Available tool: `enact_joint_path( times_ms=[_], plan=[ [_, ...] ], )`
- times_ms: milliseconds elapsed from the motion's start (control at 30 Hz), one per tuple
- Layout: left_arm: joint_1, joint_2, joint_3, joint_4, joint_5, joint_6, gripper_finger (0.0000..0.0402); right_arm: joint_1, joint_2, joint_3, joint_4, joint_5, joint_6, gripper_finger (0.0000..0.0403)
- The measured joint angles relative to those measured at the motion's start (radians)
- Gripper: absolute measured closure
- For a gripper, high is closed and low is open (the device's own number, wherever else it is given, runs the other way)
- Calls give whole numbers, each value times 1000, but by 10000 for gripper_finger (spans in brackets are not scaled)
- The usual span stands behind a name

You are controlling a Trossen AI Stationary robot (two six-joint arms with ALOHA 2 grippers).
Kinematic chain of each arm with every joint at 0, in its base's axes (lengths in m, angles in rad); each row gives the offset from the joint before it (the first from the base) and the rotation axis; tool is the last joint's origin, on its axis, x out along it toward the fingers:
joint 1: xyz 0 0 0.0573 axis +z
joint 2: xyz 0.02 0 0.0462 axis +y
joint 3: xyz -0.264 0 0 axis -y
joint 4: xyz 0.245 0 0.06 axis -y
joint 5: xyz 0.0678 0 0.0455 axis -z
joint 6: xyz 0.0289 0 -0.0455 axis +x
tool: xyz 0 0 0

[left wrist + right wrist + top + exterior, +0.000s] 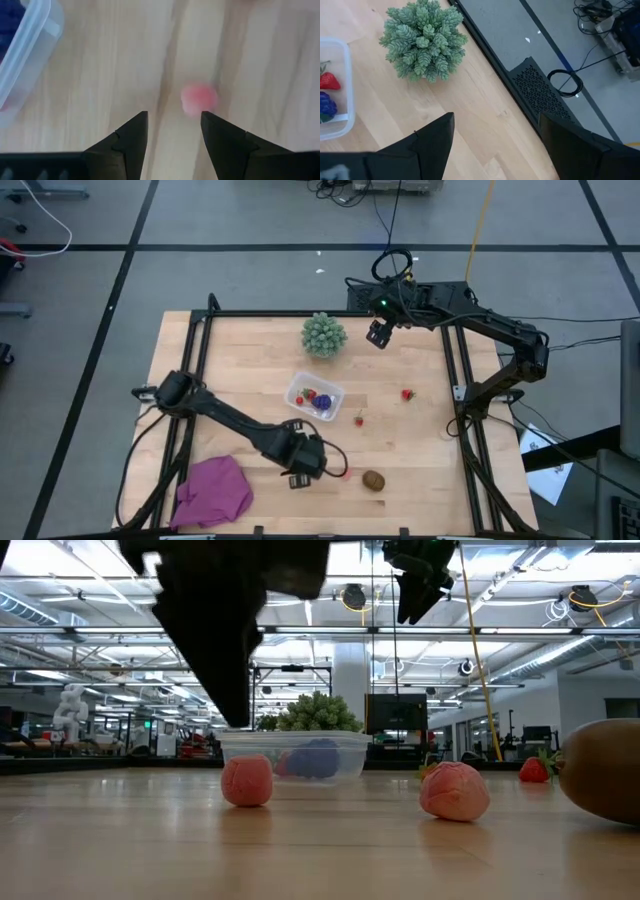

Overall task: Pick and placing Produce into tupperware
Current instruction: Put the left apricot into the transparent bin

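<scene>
The wooden table point(250, 360) carries a magenta cloth point(213, 490) behind and beside the left gripper point(318, 463), and a green spiky ball point(324, 335) close beside the right gripper point(378, 333), which hangs at the far edge, fingers spread and holding nothing. The clear tupperware point(314, 397) sits a little beyond the left gripper, with a purple piece point(322, 402) and a red strawberry point(309, 394) inside. The brown oval piece point(373, 480) lies just beside that gripper. Its fingers stand apart, empty, above a pink berry point(199, 99) just ahead of the tips. Two more red berries point(358, 420) lie toward the right arm's side.
</scene>
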Motion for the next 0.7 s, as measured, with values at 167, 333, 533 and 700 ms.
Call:
enact_joint_path(
  times_ms=[167,333,533,700],
  plan=[
    [16,30,0,29,65,25,215,0,0,0,0,-1,0,121],
    [16,25,1,28,81,22,215,0,0,0,0,-1,0,121],
    [13,18,2,49,119,20,215,0,0,0,0,-1,0,121],
    [12,25,2,87,143,35,215,0,0,0,0,-1,0,121]
  ],
)
